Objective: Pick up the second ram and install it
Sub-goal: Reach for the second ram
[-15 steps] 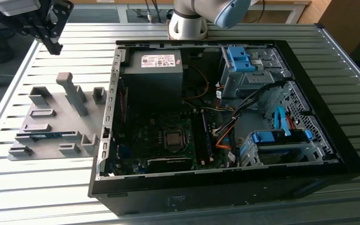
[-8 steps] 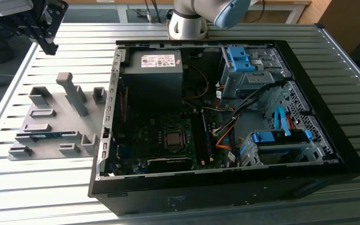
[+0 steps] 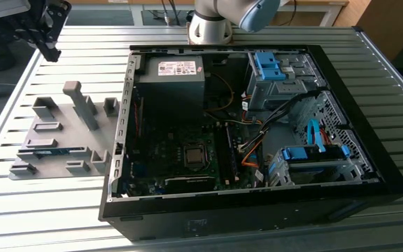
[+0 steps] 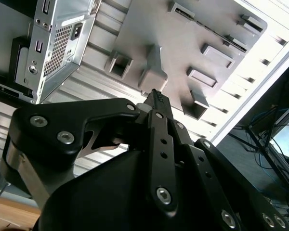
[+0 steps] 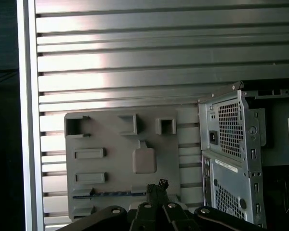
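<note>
You will find the black gripper (image 3: 50, 51) over the slatted aluminium counter (image 3: 48, 210) at the exterior view's far left, jaws closed together, empty. The second ram (image 3: 50, 153), a thin blue-green circuit-board stick, sits edgewise in the grey fixture tray (image 3: 65, 137), presumably presenting its edge for gripping

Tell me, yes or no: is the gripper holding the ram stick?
No, in the exterior view the ram stick lies in the gray holder while the gripper hangs apart from it, carrying nothing.
</note>
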Controlling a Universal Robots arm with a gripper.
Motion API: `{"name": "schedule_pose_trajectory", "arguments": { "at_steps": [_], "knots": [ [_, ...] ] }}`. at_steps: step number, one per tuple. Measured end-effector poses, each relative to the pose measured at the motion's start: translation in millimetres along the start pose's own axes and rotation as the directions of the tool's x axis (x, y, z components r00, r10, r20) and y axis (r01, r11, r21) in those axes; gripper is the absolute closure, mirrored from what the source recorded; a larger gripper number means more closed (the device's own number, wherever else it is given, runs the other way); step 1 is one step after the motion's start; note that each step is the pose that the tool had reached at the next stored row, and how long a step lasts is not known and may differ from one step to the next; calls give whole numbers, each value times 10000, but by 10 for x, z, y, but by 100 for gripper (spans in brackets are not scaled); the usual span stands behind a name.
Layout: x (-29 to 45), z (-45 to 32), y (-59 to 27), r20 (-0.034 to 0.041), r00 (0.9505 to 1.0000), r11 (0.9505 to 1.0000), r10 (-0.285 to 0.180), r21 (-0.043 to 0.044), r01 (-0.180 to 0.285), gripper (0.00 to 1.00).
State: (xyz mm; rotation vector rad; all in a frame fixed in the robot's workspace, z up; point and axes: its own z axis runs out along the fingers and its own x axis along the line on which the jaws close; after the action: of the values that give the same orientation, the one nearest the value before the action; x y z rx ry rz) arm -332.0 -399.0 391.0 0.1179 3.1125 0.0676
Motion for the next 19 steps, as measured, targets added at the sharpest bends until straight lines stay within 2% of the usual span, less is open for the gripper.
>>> {"name": "schedule_pose_trajectory", "arguments": {
  "at_steps": [16,19],
  "knots": [
    [201,-2,-15,1,10000,10000,0,-1,0,89],
    [268,-4,-34,1,10000,10000,0,-1,0,89]
  ]
}}
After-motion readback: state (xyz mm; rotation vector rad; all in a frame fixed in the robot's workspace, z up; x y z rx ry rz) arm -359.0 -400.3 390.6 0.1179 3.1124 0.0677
